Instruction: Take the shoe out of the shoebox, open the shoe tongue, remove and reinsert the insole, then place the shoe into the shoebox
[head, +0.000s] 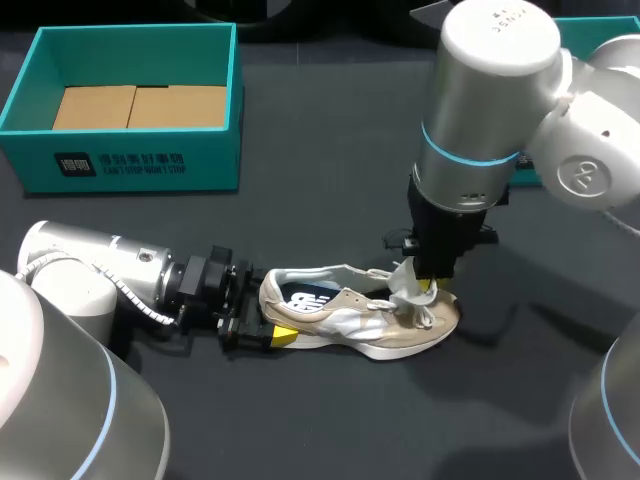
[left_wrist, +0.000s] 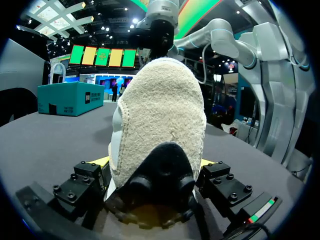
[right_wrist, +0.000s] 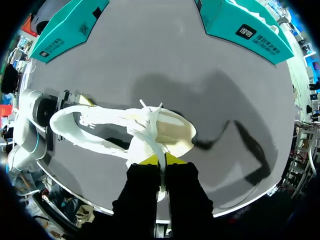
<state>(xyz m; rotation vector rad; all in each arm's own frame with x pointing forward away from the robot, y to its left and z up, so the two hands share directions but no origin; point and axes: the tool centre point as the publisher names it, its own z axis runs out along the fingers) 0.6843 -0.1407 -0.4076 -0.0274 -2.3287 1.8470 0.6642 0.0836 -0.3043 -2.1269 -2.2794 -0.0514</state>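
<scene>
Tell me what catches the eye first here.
A beige shoe lies mid-table, held by both arms: the left gripper clamps its heel, and the right gripper pinches its white tongue from above. An open teal shoebox sits at the far left.

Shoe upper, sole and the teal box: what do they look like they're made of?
Shoe: the beige upper looks like suede, matte with a fuzzy nap at the heel. The white sole is probably foam or rubber, with a smooth finish. Shoebox: likely cardboard, printed teal outside and inside, with a raw brown floor.

Beige-white shoe (head: 372, 322); teal shoebox (head: 140, 165); dark-grey table (head: 330, 150).
</scene>
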